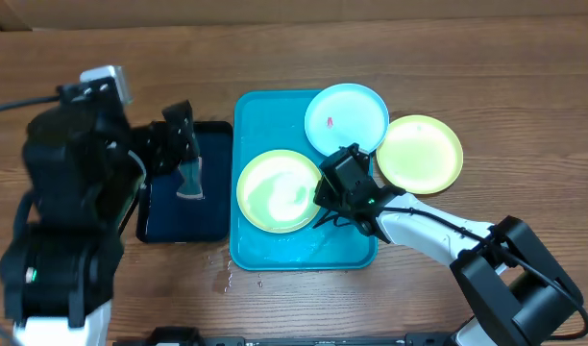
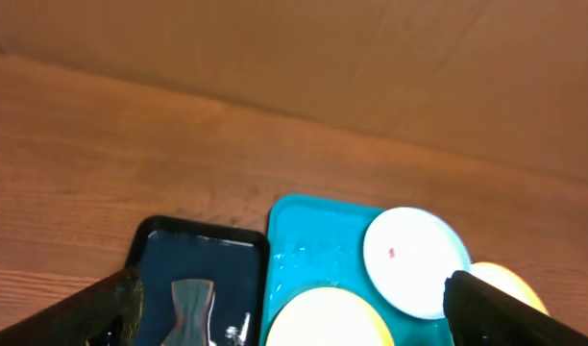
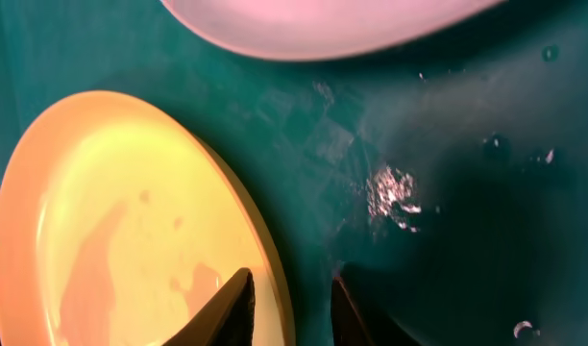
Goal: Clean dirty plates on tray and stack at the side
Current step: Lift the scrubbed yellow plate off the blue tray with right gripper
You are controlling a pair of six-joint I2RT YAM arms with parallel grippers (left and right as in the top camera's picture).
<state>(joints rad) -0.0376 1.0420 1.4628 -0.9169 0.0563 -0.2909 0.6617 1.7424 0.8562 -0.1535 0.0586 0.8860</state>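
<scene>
Right gripper (image 3: 290, 281): jaws narrowly parted, astride yellow-green plate (image 3: 111, 221) rim; contact unclear. Plate centre wet, streaked. Left gripper (image 2: 292, 288): jaws wide, holding nothing.

Overhead, my right gripper (image 1: 325, 204) sits over the near yellow-green plate (image 1: 275, 190), hiding its right rim and a patch of the blue tray (image 1: 275, 252). The cyan plate (image 1: 347, 117) covers the tray's far right corner. Where it meets the outer yellow-green plate (image 1: 421, 154), I can't tell which lies on top. The grey item (image 1: 190, 181) in the black tray (image 1: 169, 216) is too small to identify. On the left wrist feed, both fingers (image 2: 97, 309) are dark blurs cut off at the bottom corners, and the right one masks most of the outer yellow-green plate. The right wrist feed shows only fingertips (image 3: 238, 300); whether they touch the rim is unclear.
</scene>
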